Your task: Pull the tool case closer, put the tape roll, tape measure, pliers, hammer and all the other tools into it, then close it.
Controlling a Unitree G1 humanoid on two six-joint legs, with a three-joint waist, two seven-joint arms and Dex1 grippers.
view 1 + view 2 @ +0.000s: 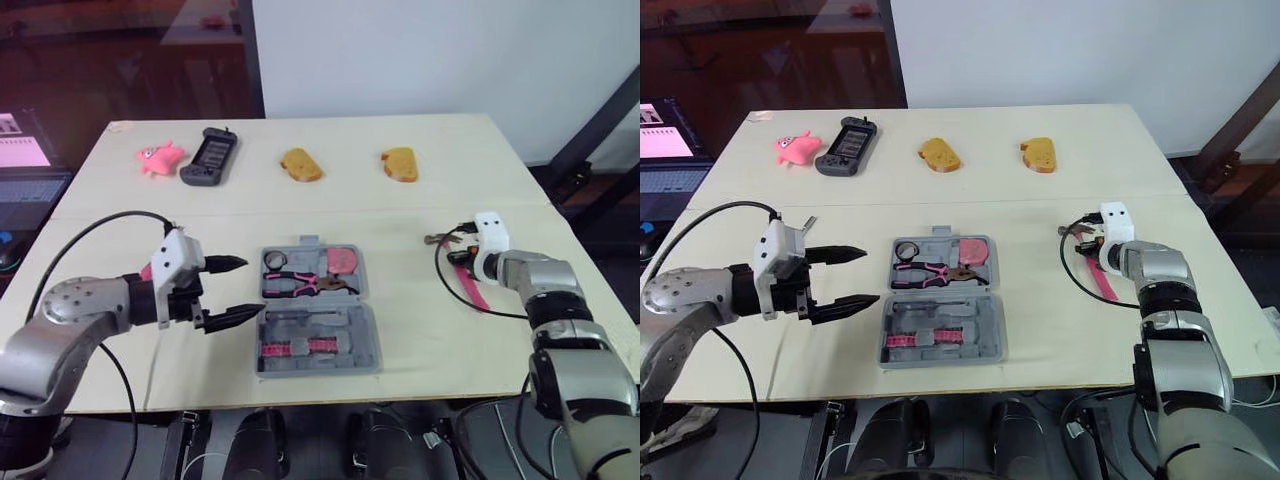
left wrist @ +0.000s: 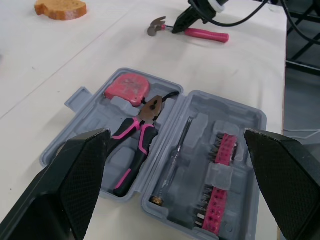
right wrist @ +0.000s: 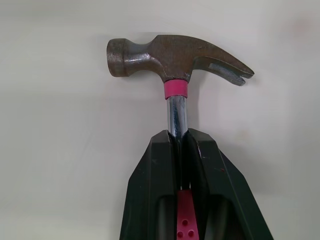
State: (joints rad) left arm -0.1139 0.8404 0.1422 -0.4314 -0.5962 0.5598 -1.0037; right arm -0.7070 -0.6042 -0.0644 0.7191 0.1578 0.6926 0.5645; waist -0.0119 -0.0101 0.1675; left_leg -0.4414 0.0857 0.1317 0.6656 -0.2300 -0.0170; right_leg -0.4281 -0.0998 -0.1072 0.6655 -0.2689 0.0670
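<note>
The grey tool case [image 1: 370, 345] lies open at the middle front of the table. In it sit a black tape roll [image 1: 276, 261], a pink tape measure [image 1: 343, 260], pink-handled pliers [image 1: 300, 285], a screwdriver [image 2: 176, 160] and pink bit strips [image 2: 223, 150]. My left gripper [image 1: 250, 288] is open just left of the case, its fingers [image 2: 80, 185] pointing at it with nothing between them. To the right of the case, my right gripper [image 3: 182, 140] is shut on the steel shaft of the hammer [image 3: 175, 55], whose pink handle [image 1: 477, 288] rests on the table.
Along the far side lie a pink toy [image 1: 158, 157], a black handheld device [image 1: 209, 155] and two yellow bread-shaped pieces [image 1: 300, 165] [image 1: 399, 164]. A laptop [image 1: 25, 170] stands off the table's left edge. Bare tabletop surrounds the case.
</note>
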